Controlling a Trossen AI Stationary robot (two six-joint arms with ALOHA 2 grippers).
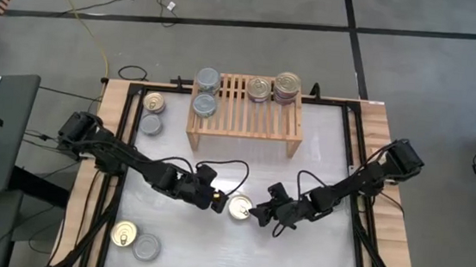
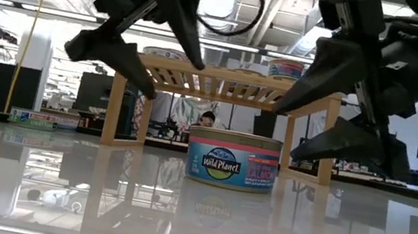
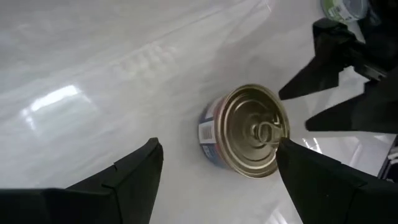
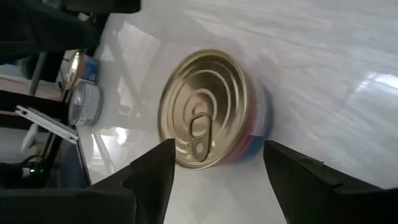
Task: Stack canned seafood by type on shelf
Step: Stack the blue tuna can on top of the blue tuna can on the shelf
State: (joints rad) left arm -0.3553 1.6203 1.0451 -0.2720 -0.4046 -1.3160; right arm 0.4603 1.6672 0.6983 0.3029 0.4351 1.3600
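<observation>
Flanking a gold-lidded tin (image 1: 240, 207) on the counter (image 1: 314, 253), the left claw (image 1: 217, 203) and right claw (image 1: 259, 213) both gape wide, holding nothing.

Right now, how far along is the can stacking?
Done: four spots on the shelf hold cans, at least one stacked, silver-topped on the left, gold-lidded on the right. In hand: nothing gripped; the left tool and right tool, both open, flank a gold-lidded can mid-table. Left: that can, two by the shelf's left end, two at the near-left corner, one under the right arm.
</observation>
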